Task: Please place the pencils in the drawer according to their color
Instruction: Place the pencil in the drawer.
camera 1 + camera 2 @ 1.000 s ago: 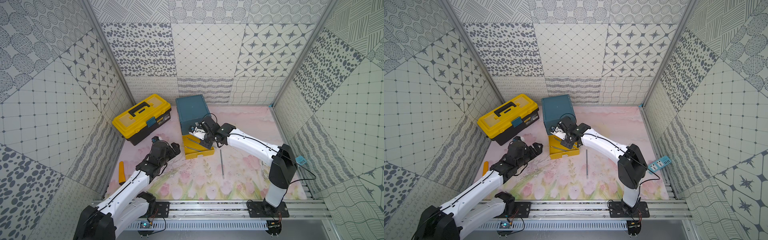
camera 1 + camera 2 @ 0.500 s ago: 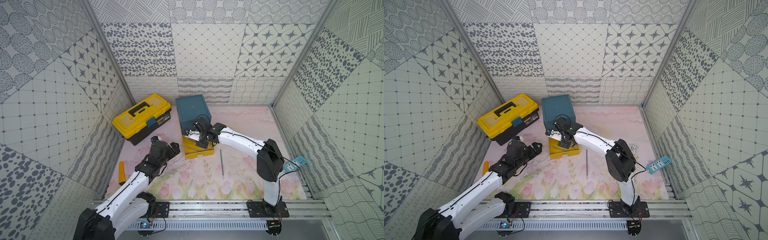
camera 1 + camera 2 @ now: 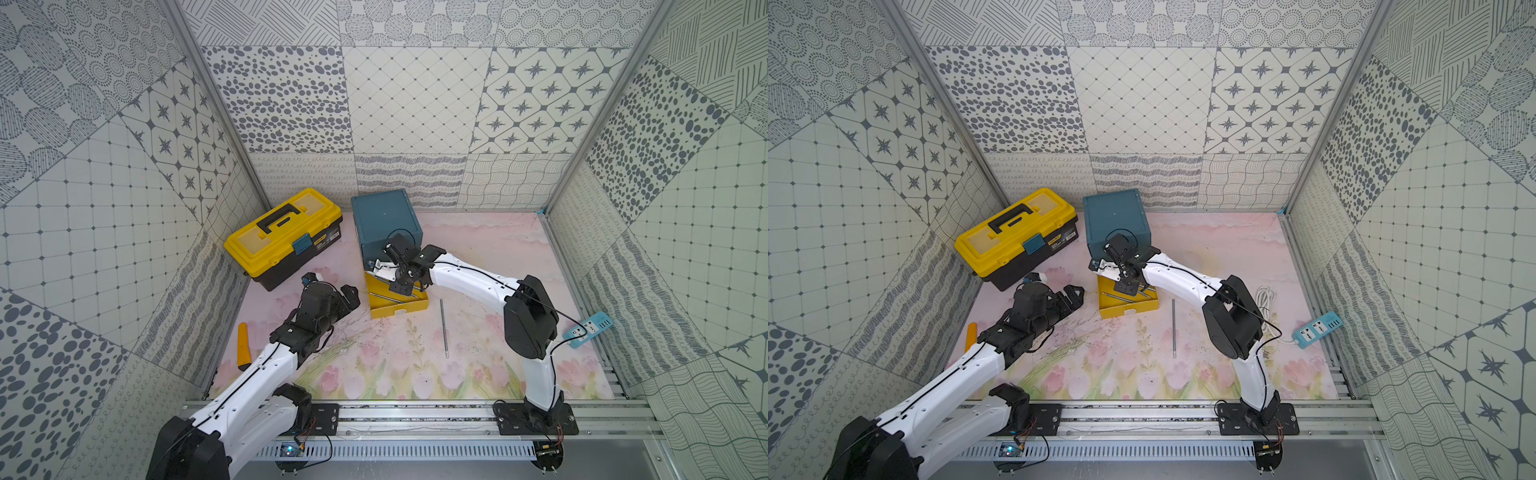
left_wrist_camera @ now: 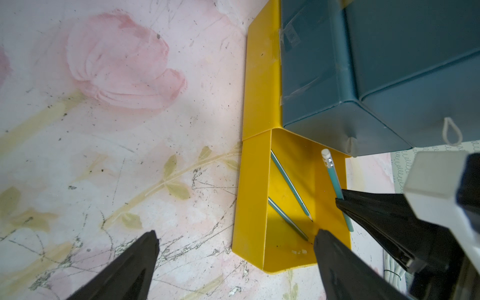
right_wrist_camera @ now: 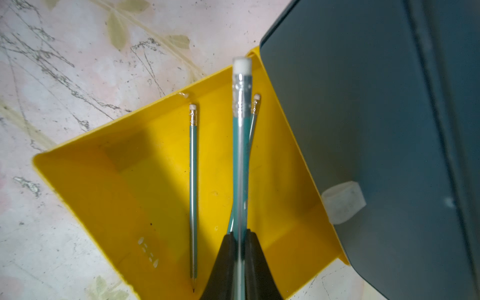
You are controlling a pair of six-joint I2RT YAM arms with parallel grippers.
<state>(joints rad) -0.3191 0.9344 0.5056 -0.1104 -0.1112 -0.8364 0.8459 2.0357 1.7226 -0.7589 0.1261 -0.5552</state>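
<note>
Over the yellow drawer (image 3: 399, 309), which stands drawn out toward the near side from the bottom of the teal cabinet (image 3: 384, 216) at the far middle of the floor, the right gripper (image 5: 240, 233) is clamped on a teal pencil (image 5: 240, 155). That pencil's long axis runs on from the black fingers (image 5: 226, 259). Its white eraser and ribbed metal band lead toward the cabinet's front, and its other end sticks out past the fingers on the far side of the grip. Two more pencils (image 5: 193, 194) lie flat on the drawer's floor — slim, glossy teal-grey, set on a slant, erasers toward the cabinet and sharpened tips toward the drawer's near wall; the second is partly hidden behind the held one. A grey pencil (image 3: 444, 328) lies alone on the mat (image 3: 374, 374) just right of the drawer, its length running near to far; which end is sharpened I cannot tell. The right arm (image 3: 469, 282) comes in from the near right, bent at a black elbow, its white forearm stretched leftward and its wrist tipped down over the drawer. The left arm (image 3: 257, 374) reaches from the near left, and the left gripper (image 4: 236, 235) is spread wide, holding nothing, just left of the drawer. The drawer is smooth, thin-walled plastic with rounded corners; the cabinet is matt and boxy, with a small white tab (image 5: 342, 202) on its front. The mat is pale pink, printed with tulips and scuffed with dark marks.
</note>
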